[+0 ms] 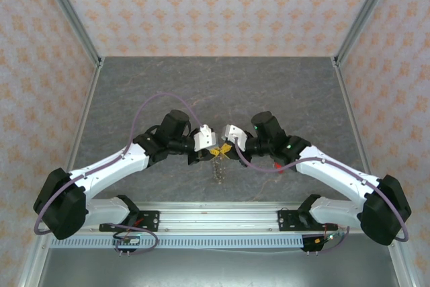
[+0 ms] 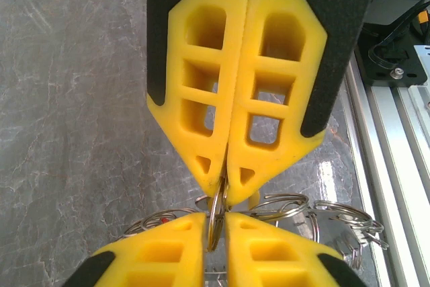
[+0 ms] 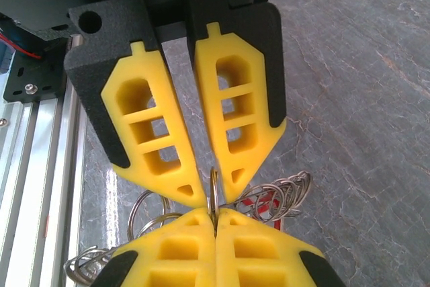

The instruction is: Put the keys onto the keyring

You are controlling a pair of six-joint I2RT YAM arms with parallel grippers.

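Observation:
Both grippers meet tip to tip above the middle of the table. The keyring is a thin silver ring seen edge-on, with a bunch of wire rings hanging below it. My left gripper is slightly open around it from one side, a thin slit between the pads. My right gripper is shut tight on the same ring from the other side. Red key parts sit among the wire loops just behind the tips. A small yellow bit pokes out beside the right gripper's fingers.
The grey marbled table stretches away behind the grippers. The aluminium rail that carries the arm bases runs along the near edge. Patterned walls enclose the back and sides.

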